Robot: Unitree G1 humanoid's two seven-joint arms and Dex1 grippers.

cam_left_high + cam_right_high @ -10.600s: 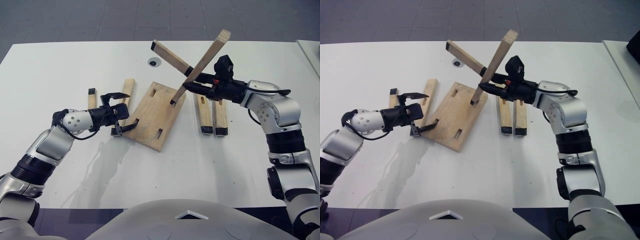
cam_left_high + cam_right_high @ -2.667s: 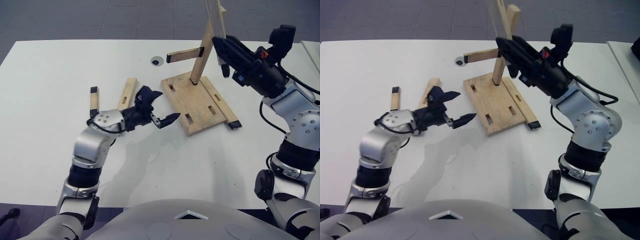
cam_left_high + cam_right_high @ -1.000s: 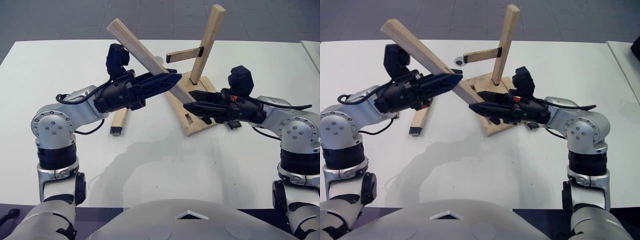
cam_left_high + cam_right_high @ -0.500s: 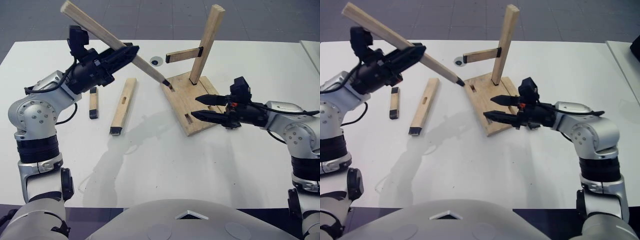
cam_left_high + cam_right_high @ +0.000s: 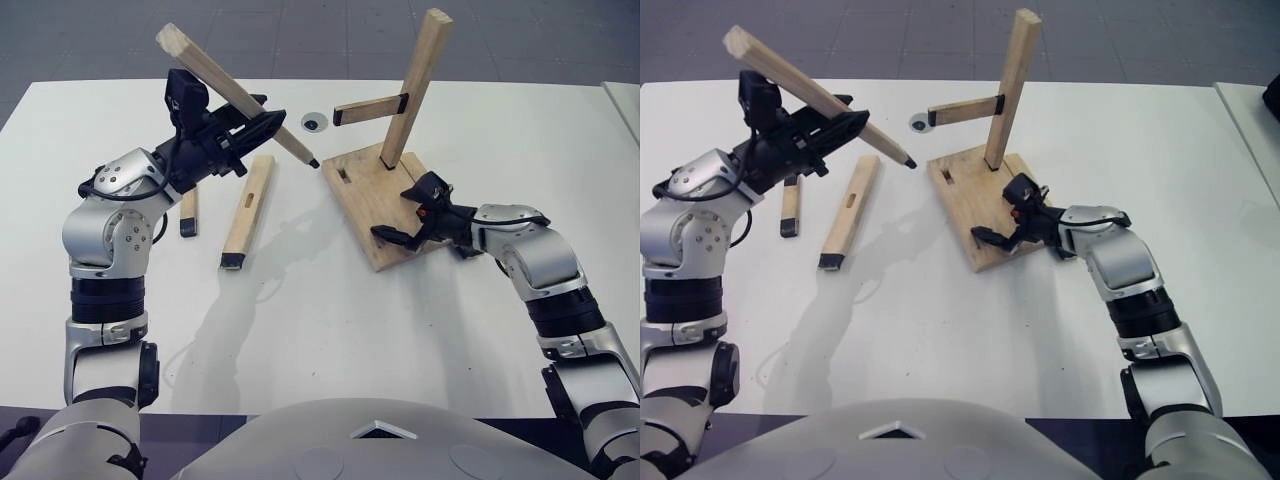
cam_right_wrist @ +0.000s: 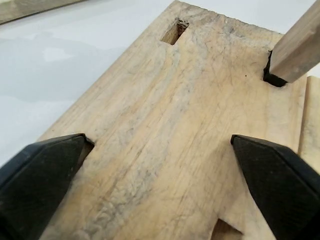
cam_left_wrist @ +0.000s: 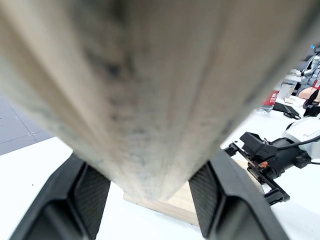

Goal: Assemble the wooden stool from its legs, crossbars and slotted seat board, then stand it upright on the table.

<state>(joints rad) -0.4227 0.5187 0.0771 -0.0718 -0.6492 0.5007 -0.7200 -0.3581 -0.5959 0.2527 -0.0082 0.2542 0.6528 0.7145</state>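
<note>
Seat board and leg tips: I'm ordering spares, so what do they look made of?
Seat board: pale bare-looking wood, matte, with open grain and hairline cracks. Leg in the left gripper: the same light wood; its tip is black, maybe paint or a rubber cap.

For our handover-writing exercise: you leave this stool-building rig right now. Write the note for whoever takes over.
Left gripper: shut on a wooden leg, held tilted, its black-tipped end just short of a slot in the seat board.
Right gripper: open, fingers spread over the seat board's near edge.
Done: one standing leg in a far slot, a crossbar sticking out of it.
Loose on the table, left of the board: a slotted leg and a short crossbar.
Left: seat the held leg, fit the remaining legs and crossbars, stand the stool upright.
</note>
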